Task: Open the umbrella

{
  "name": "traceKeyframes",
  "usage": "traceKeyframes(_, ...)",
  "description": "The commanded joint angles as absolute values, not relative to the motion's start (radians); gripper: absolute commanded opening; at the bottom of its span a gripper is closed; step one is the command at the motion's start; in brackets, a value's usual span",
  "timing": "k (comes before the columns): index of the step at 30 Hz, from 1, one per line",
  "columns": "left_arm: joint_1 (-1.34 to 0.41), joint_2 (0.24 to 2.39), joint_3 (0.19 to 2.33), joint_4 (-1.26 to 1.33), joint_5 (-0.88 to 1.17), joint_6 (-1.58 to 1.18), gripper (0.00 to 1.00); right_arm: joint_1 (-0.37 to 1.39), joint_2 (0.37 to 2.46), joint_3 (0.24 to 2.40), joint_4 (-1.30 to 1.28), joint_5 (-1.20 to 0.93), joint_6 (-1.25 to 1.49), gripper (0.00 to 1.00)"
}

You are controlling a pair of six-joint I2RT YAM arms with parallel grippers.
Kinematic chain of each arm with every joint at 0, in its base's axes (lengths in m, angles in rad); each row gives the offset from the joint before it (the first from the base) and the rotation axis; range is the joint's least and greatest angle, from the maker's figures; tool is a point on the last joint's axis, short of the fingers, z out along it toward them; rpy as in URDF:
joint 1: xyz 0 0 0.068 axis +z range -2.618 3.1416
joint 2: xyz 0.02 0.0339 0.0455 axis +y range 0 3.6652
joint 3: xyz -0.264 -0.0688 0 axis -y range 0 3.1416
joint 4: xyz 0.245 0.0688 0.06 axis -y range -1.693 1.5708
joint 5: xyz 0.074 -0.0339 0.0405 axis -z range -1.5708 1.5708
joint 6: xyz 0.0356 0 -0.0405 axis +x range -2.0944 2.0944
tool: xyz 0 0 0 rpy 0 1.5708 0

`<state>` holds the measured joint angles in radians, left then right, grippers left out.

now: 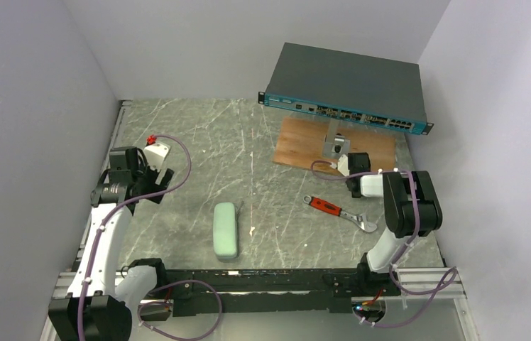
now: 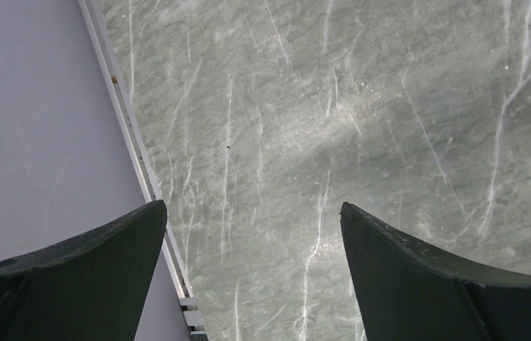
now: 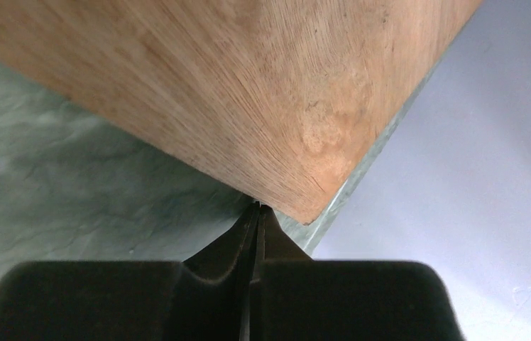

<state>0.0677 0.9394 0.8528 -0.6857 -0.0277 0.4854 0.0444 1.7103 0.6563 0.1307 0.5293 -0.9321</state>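
Note:
The mint-green oblong umbrella lies folded up on the marble table (image 1: 206, 135), near the front middle. My left gripper (image 1: 161, 182) is open and empty at the table's left side, up and to the left of the umbrella. In the left wrist view, the left gripper (image 2: 252, 213) has its jaws wide apart over bare marble by the table's left edge. My right gripper (image 1: 355, 187) is shut and empty at the right. In the right wrist view, its tips (image 3: 259, 207) sit close to a corner of a wooden board (image 3: 263, 85).
The wooden board (image 1: 298, 145) lies at the back right with a small metal part (image 1: 335, 145) on it. A dark network switch (image 1: 348, 85) is raised above the board. A red-handled adjustable wrench (image 1: 338, 212) lies right of the umbrella. Walls enclose left, back and right.

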Motion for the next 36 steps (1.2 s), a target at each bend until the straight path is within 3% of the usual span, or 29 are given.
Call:
traceKeyframes(1,0.063,0.947,0.904,-0.707,0.022,0.485,0.98,0.016,1.812,0.781,0.250,0.416,-0.927,0.00)
traceKeyframes(9,0.014,0.913,0.870,-0.694,0.185,0.571,0.98,0.026,1.864,0.882,0.188,0.391,-0.903,0.00)
traceKeyframes(13,-0.251,0.933,0.834,-0.616,0.175,0.738,0.98,0.028,1.806,0.817,0.183,0.317,-0.937,0.00)
traceKeyframes(19,-0.564,1.162,0.853,-0.352,0.198,0.982,0.99,0.025,1.733,0.727,0.181,0.273,-0.982,0.00)
traceKeyframes(24,-0.708,1.459,0.952,-0.109,0.211,1.140,0.96,0.025,1.714,0.695,0.184,0.269,-0.984,0.00)
traceKeyframes(30,-0.751,1.783,1.157,0.028,0.219,1.215,0.82,0.015,1.709,0.698,0.150,0.289,-0.930,0.00)
traceKeyframes(36,-0.774,1.952,1.225,0.051,0.236,1.346,0.52,0.010,1.709,0.678,0.158,0.293,-0.945,0.00)
